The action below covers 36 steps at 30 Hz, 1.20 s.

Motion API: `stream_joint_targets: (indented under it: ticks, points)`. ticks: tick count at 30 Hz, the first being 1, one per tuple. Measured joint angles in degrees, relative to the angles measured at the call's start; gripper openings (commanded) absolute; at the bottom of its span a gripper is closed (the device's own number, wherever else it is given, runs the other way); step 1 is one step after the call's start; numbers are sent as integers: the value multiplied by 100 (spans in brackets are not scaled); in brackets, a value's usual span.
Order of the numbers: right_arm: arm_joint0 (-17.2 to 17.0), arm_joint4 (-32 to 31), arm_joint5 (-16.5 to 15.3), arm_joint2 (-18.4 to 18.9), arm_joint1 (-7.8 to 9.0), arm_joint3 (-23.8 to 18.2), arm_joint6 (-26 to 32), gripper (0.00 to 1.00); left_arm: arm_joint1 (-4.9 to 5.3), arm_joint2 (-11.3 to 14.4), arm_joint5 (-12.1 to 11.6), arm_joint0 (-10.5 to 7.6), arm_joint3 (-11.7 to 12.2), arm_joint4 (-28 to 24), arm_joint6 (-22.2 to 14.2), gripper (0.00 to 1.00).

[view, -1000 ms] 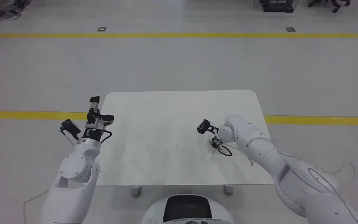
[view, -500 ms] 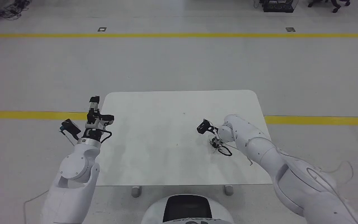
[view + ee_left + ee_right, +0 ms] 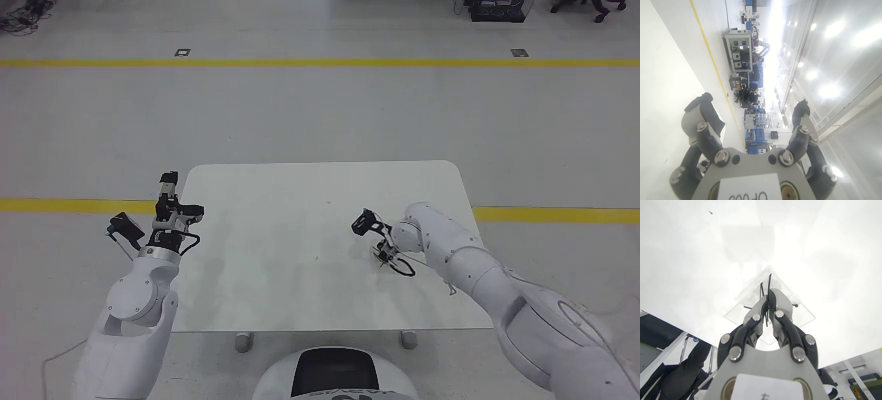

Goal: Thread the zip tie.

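Almost nothing moves since a second ago: the right arm shifts only slightly over the table (image 3: 300, 200), and the left arm stays as it was. The right gripper (image 3: 768, 294) is closed tight on the black zip tie (image 3: 769, 281), just above a clear plate (image 3: 802, 315) near the table's right side. The left gripper (image 3: 753, 103) stands wide open and holds nothing, at the table's left edge.

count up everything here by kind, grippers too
grippers: 2, the left gripper open, the right gripper shut on the zip tie
zip tie: 1, black; cannot tell whether the strands beside it belong to a second one
clear plate: 1, lying under the zip tie
table: 1, white
total: 5
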Motion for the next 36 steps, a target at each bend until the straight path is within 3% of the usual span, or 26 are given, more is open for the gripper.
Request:
stream_joint_targets:
  ticks: [17,27,36]
  points:
    - [-549,-366,0,716,557,-1153,-3,0,0,0,0,0,0,0,0,100]
    - [-1017,-394,0,1163,863,-1753,-498,0,0,0,0,0,0,0,0,100]
    - [-1274,-113,0,1406,1099,-2022,-833,0,0,0,0,0,0,0,0,100]
